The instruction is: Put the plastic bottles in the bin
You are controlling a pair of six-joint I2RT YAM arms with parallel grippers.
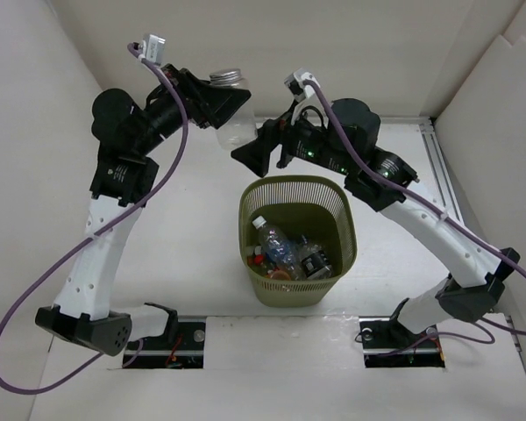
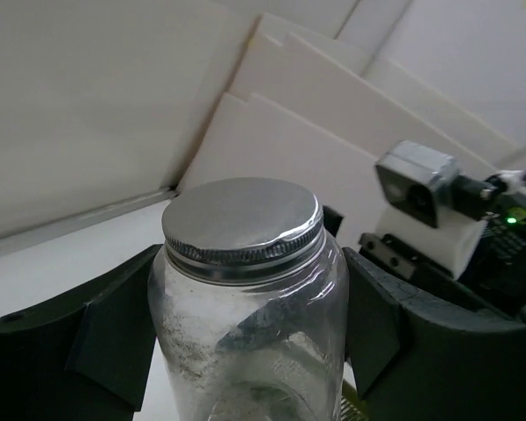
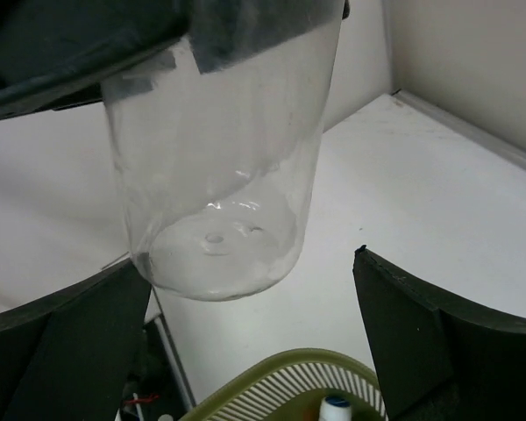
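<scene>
L end effector (image 2: 247, 346) prob. grips jar (image 1: 231, 132) over bin (image 1: 296, 181).

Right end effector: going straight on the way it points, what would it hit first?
Probably the clear jar, held by the left end effector, just ahead of the open fingers of the right end effector; depth is unclear.
</scene>
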